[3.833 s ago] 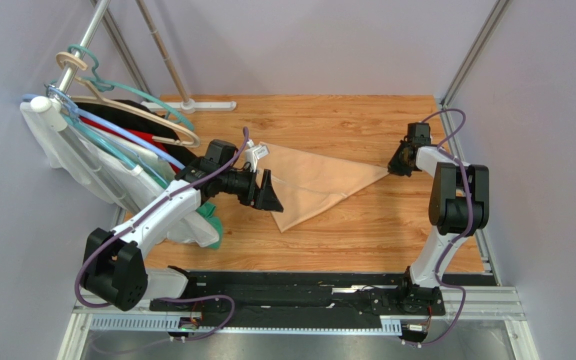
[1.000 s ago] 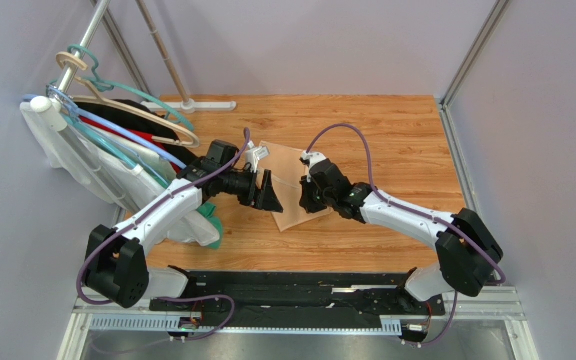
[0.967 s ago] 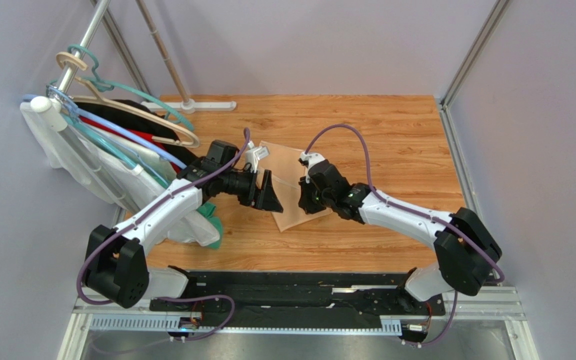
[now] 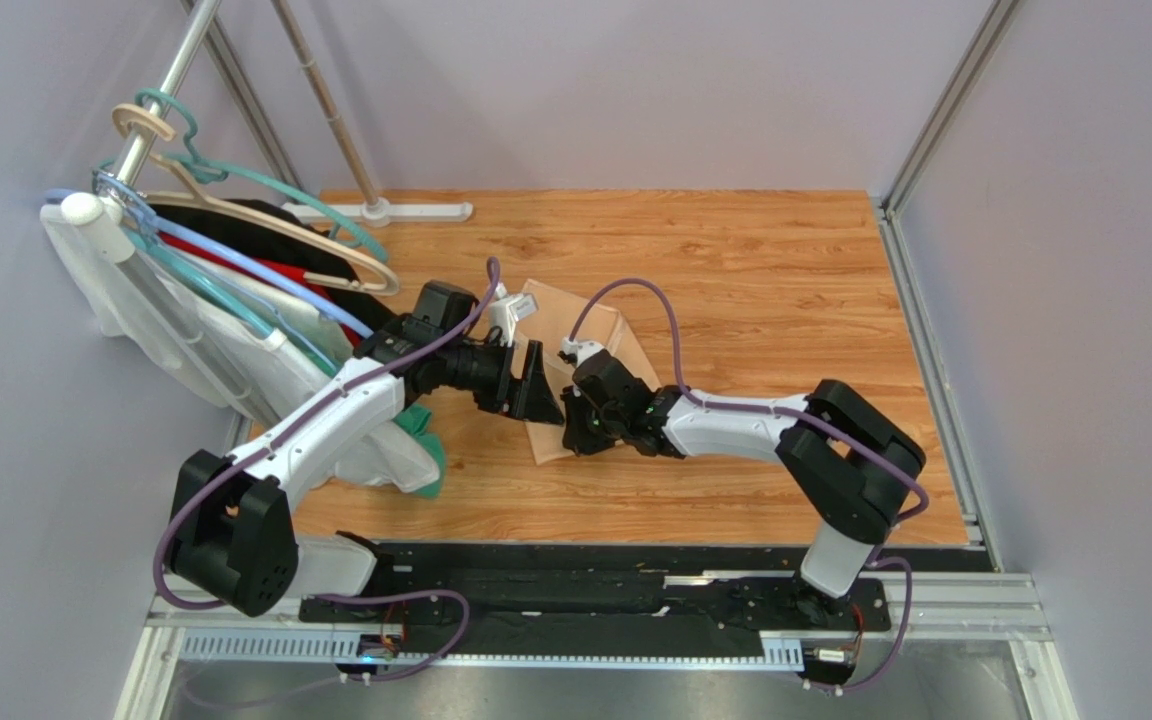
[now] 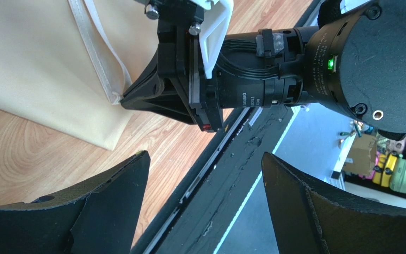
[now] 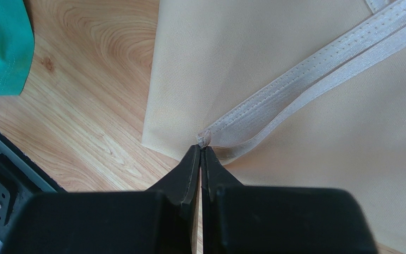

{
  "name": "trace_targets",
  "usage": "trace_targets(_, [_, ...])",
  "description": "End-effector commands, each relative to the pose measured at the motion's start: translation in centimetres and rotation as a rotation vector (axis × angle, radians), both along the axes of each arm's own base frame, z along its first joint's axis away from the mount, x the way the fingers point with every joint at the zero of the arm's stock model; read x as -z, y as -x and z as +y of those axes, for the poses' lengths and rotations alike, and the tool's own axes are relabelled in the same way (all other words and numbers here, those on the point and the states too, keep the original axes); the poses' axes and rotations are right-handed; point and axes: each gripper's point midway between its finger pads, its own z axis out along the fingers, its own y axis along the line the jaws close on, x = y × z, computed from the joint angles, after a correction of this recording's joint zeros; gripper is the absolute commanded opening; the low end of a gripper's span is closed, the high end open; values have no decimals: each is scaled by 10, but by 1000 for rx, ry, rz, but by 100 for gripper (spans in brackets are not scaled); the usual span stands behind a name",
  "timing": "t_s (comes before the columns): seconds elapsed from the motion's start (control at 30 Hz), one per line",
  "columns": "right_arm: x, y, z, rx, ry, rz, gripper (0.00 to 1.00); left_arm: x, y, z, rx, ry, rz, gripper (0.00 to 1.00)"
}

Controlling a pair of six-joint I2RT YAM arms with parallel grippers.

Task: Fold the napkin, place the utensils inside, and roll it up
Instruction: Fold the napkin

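Peach-beige napkin (image 6: 274, 63) — folded, hemmed corner pinched

The napkin (image 6: 305, 174) is soft matt cloth, bench (image 6: 99, 42) is smooth wood grain, fingers (image 5: 104, 196) look like matt black plastic.

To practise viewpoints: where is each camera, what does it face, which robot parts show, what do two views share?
Top external: above, behind the left arm and right arm, both shown, facing the table.
Left wrist: rides the left end effector, open, facing the right end effector.
Right wrist: rides the right end effector, shut, facing the napkin.
Wrist views share the pinched napkin corner.
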Motion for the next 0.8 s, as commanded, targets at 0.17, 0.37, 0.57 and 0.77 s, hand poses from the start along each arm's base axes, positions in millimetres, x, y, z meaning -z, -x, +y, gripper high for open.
trace_targets(0.17, [-55, -12, 8, -15, -85, -91, 41, -8, -12, 7, -37, -15, -46, 87])
trace_targets(0.37, [-89, -23, -36, 34, -64, -166, 48, -6, -19, 12, -61, -58, -75, 87])
trace_targets(0.57, [-89, -37, -112, 182, -8, -118, 60, -2, -26, 15, -90, -147, -121, 87])
trace_targets(0.77, [-64, -46, -161, 283, -52, 31, 66, 6, -23, -11, -89, -225, -111, 87])
